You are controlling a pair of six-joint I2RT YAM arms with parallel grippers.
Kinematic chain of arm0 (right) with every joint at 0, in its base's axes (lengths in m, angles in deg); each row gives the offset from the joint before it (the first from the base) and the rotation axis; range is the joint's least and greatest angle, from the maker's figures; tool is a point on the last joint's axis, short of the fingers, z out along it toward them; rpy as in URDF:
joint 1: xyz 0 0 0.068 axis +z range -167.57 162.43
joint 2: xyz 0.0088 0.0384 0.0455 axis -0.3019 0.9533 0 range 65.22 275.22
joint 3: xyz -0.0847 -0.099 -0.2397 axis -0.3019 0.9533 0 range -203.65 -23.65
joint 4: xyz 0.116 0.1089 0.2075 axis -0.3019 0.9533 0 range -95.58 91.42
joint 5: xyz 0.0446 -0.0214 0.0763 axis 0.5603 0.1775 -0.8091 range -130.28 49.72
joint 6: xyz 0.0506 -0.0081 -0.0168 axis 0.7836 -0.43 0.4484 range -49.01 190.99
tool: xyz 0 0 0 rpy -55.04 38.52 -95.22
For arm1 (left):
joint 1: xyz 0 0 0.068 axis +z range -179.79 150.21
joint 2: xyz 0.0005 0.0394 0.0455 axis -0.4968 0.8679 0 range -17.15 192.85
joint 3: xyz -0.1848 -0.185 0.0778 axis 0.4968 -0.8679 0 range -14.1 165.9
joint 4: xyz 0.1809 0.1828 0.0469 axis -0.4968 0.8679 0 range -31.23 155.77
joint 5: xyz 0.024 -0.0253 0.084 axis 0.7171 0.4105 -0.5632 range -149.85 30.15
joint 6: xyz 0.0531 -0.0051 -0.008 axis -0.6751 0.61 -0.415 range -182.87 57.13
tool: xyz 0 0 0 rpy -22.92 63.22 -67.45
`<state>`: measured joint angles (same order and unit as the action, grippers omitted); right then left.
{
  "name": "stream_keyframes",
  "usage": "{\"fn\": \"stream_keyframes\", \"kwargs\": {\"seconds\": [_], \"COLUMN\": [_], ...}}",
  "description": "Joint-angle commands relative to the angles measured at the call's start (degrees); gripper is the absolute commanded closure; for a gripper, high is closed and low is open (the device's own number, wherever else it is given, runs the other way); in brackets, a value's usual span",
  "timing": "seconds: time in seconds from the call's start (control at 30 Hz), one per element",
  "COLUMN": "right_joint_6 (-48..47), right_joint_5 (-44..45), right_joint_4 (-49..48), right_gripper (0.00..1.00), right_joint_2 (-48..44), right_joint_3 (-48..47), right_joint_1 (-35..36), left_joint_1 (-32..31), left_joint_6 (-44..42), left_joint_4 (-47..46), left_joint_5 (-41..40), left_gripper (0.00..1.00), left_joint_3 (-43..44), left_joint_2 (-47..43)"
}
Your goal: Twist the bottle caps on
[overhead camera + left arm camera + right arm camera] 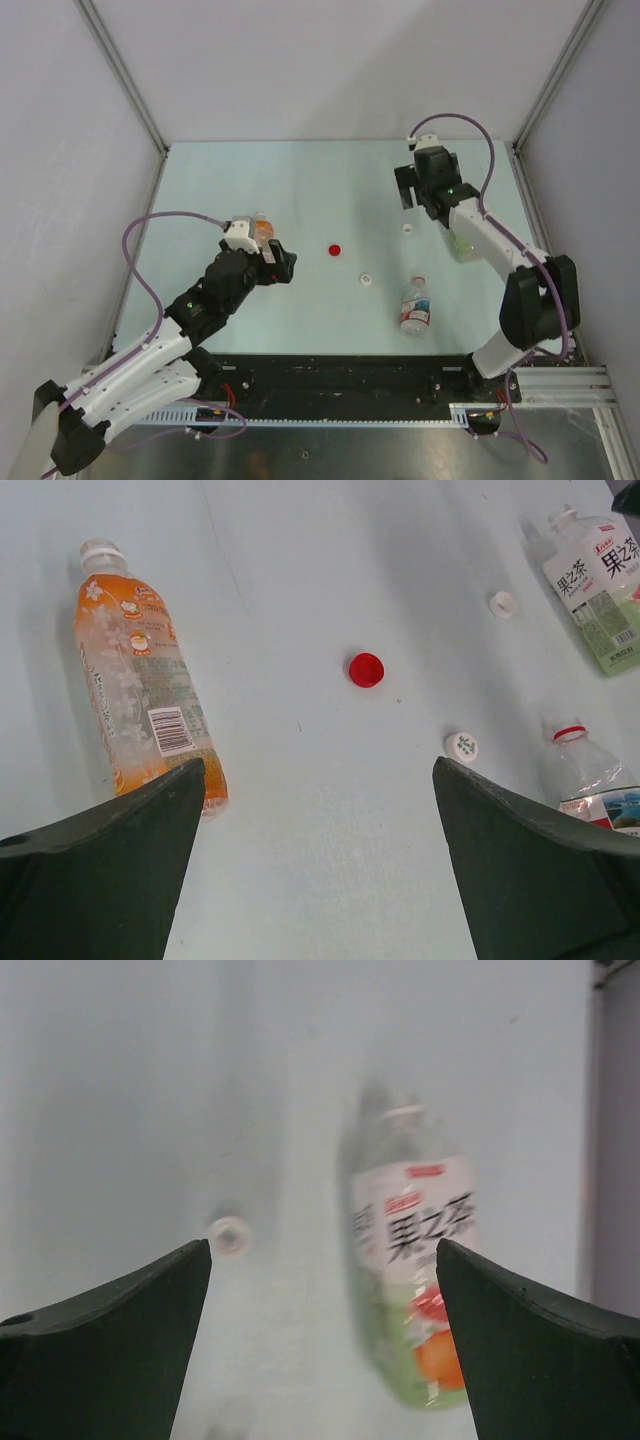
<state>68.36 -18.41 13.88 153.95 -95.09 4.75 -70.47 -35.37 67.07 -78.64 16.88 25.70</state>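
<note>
Three bottles lie on their sides on the pale table. The orange-liquid bottle (262, 230) (140, 680) is uncapped, just left of my left gripper (285, 264) (318, 770), which hovers open over bare table. The red cap (334, 249) (366, 669) and a white cap (367, 279) (462, 746) lie ahead of it. The red-and-white labelled bottle (416, 308) (595, 785) lies near the front. My right gripper (420, 195) (322, 1250) hangs open above the white-labelled bottle (462, 243) (415, 1260) (600, 590) and another white cap (408, 229) (229, 1234) (503, 603); that view is blurred.
Grey walls with metal posts (125, 75) enclose the table on three sides. The right arm's forearm (500, 245) crosses above the white-labelled bottle. A black rail (340, 375) runs along the near edge.
</note>
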Motion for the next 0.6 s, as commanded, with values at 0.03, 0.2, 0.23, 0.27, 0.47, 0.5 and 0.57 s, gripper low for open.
{"fn": "stream_keyframes", "kwargs": {"seconds": [0.03, 0.2, 0.23, 0.27, 0.47, 0.5, 0.57], "right_joint_6": [-19.04, -23.10, -23.81, -24.61, -23.62, -23.19, -22.39], "right_joint_5": [2.51, -6.29, -6.96, -7.87, -13.16, -14.04, -16.48], "right_joint_4": [5.48, 11.88, 12.42, 12.92, 19.38, 20.74, 22.73], "right_gripper": [0.01, 0.01, 0.01, 0.01, 0.01, 0.01, 0.01], "right_joint_2": [9.67, 18.11, 19.66, 20.97, 29.54, 30.83, 32.90], "right_joint_3": [-8.15, -15.88, -16.96, -17.85, -24.69, -25.76, -27.28], "right_joint_1": [-5.93, -13.43, -14.32, -15.12, -18.85, -19.36, -20.09], "left_joint_1": [0.36, 0.42, 0.43, 0.39, 0.40, 0.37, 0.40], "left_joint_6": [-0.37, -0.74, -0.81, -0.80, -0.85, -0.95, -1.14], "left_joint_4": [-0.17, -0.09, -0.11, -0.07, -0.10, -0.07, -0.13], "left_joint_5": [0.22, -0.91, -1.04, -1.23, -2.15, -2.19, -2.10], "left_gripper": [0.01, 0.01, 0.01, 0.01, 0.01, 0.01, 0.00], "left_joint_3": [2.63, 2.62, 2.65, 2.67, 3.08, 3.05, 3.10], "left_joint_2": [-0.46, 0.24, 0.45, 0.73, 2.35, 2.51, 2.53]}}
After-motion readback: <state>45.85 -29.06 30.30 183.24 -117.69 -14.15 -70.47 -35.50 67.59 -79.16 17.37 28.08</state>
